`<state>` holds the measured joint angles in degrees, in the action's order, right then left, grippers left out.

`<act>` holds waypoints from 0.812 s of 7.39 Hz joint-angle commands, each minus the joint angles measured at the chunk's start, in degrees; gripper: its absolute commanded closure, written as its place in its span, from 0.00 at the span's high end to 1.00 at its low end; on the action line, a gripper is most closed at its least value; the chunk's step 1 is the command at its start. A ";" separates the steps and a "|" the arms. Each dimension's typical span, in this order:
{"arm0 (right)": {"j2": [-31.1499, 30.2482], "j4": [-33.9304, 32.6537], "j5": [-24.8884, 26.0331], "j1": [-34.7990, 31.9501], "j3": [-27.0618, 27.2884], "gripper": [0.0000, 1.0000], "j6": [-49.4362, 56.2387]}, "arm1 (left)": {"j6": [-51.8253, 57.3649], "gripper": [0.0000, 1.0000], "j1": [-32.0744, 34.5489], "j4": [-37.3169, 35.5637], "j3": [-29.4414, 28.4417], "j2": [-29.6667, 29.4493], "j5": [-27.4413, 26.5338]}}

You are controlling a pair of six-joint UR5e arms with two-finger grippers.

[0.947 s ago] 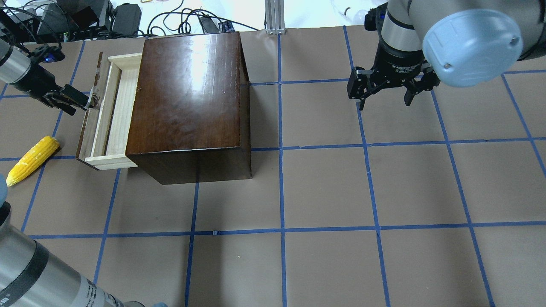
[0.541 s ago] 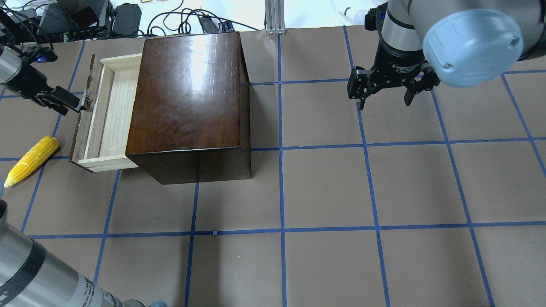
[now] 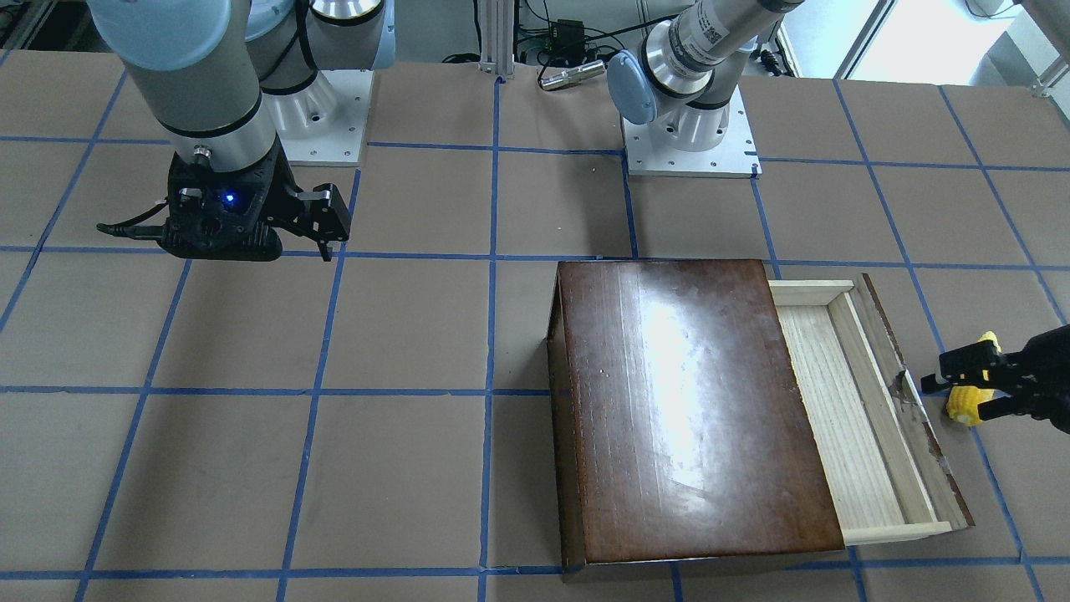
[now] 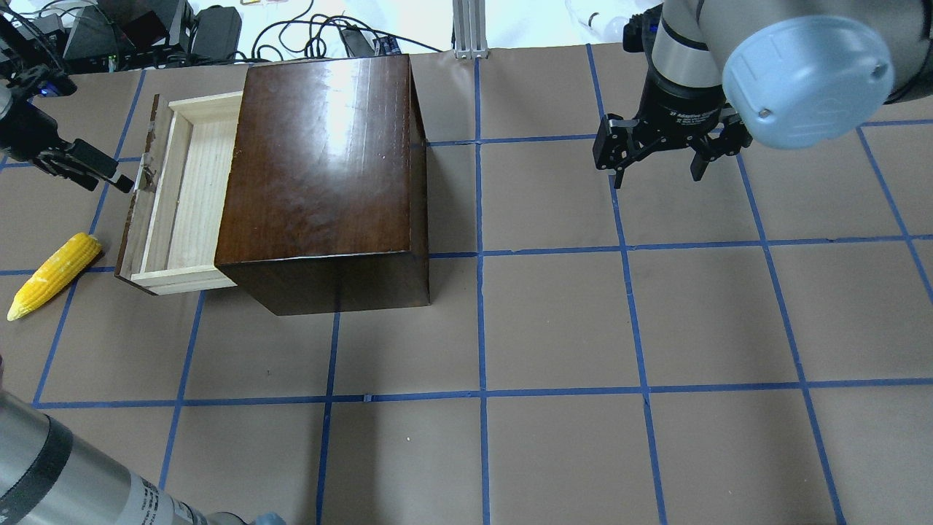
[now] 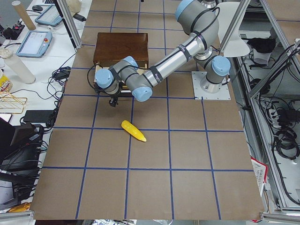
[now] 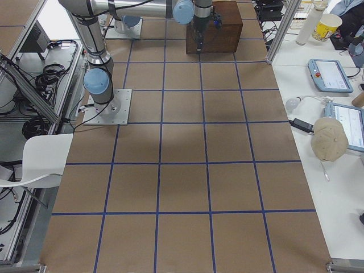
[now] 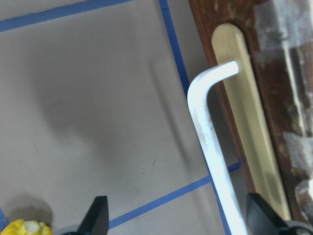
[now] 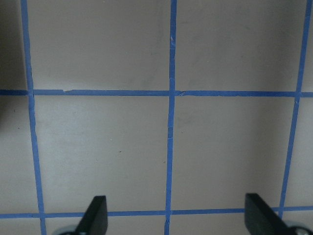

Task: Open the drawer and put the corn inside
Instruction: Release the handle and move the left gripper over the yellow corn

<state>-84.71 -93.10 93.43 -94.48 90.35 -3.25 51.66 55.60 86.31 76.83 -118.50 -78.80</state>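
Note:
The drawer (image 4: 182,191) of pale wood stands pulled out of the left side of the dark-brown box (image 4: 324,160); it also shows in the front view (image 3: 853,410). Its white wire handle (image 7: 208,132) sits on the dark chipped front panel (image 4: 138,204). My left gripper (image 4: 106,173) is open and empty, just left of the handle and apart from it; in the left wrist view (image 7: 178,220) the handle runs between the spread fingers. The yellow corn (image 4: 55,275) lies on the table left of the drawer. My right gripper (image 4: 656,164) is open and empty, hovering far right.
The table is brown paper with a blue tape grid (image 4: 481,394). Cables and black devices (image 4: 146,29) lie beyond the far edge behind the box. In the front view the corn (image 3: 970,403) is partly hidden behind my left gripper (image 3: 945,386). The right wrist view (image 8: 176,218) shows only table.
The drawer has slid further out to the left. My left gripper has drawn back a little to the left. The right arm has not moved.

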 commanded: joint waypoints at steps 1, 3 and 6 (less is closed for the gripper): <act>-0.02 0.02 0.00 0.00 0.00 1.00 0.00 | 0.37 1.00 -3.11 5.95 -5.53 0.90 -3.88; -0.02 -0.07 0.09 0.00 0.00 1.00 0.00 | 5.70 1.00 -4.97 6.33 -6.35 0.73 -7.32; -0.02 -0.07 0.09 0.00 0.00 1.00 0.00 | 15.72 1.00 -8.30 5.63 -6.26 0.03 -10.14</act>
<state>-84.72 -93.14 93.45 -94.48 90.35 -3.25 62.99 48.79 92.25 70.61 -118.16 -87.85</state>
